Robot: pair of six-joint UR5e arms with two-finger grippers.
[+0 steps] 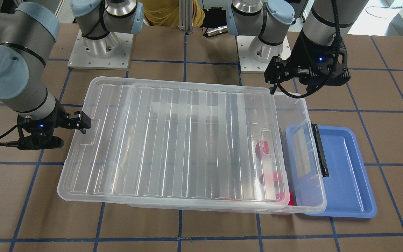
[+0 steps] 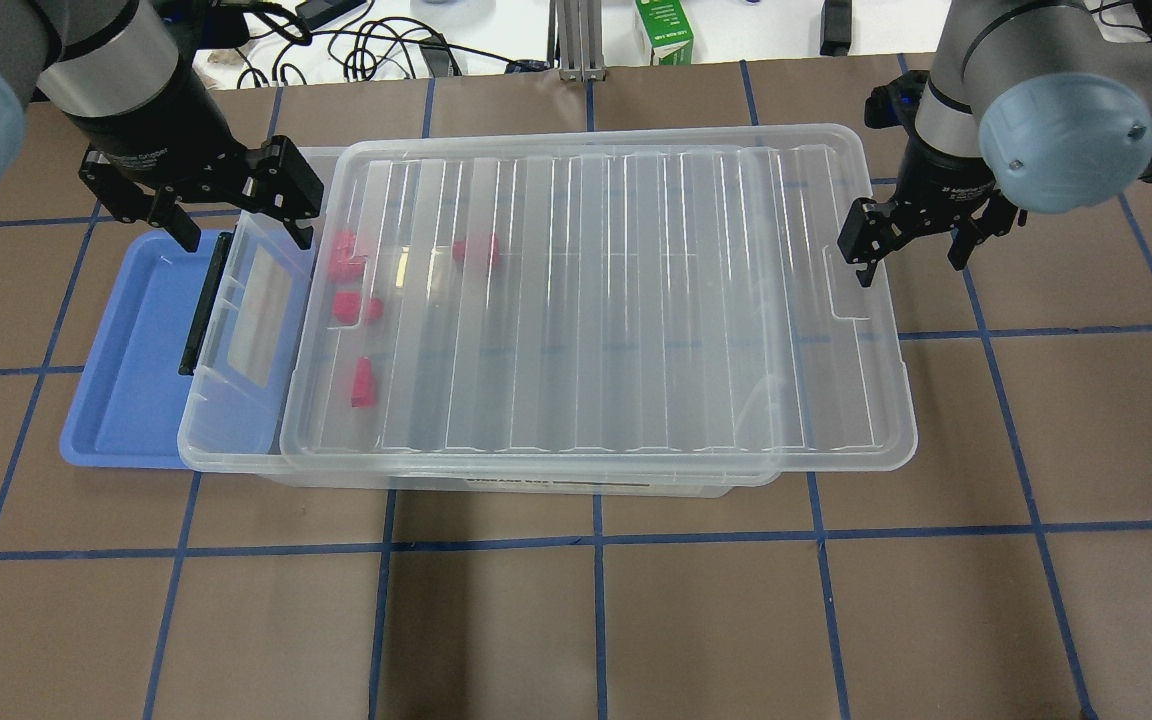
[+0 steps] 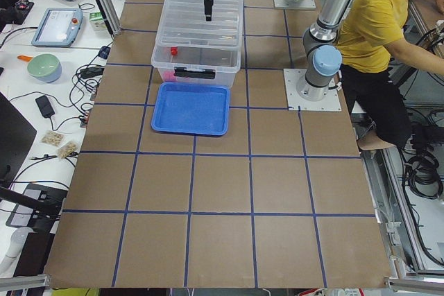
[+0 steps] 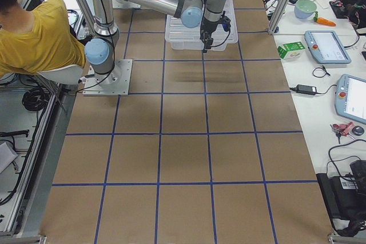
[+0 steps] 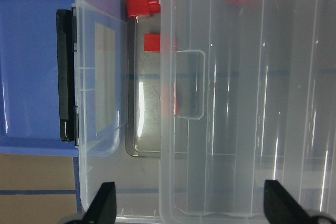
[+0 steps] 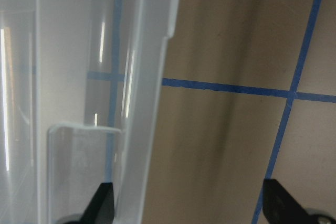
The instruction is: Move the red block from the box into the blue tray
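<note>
The clear box (image 2: 236, 452) lies across the table with its ribbed lid (image 2: 596, 300) slid toward my right, leaving a gap at the black latch (image 2: 201, 305) end. Several red blocks (image 2: 356, 307) lie inside near that end, mostly seen through the lid; they also show in the left wrist view (image 5: 143, 6). The empty blue tray (image 2: 126, 350) sits partly under the latch end. My left gripper (image 2: 226, 215) is open and empty above the far corner of that end, its fingers (image 5: 105, 205) well above the lid's edge. My right gripper (image 2: 921, 250) is open, and the lid's rim (image 6: 152, 103) lies between its fingers.
Both arm bases (image 1: 100, 45) stand behind the box. A person in a yellow shirt (image 3: 378, 25) sits behind the robot. Side benches hold tablets (image 4: 326, 44), cables and a green carton (image 2: 663, 30). Brown table with blue tape grid (image 2: 596, 620) lies in front.
</note>
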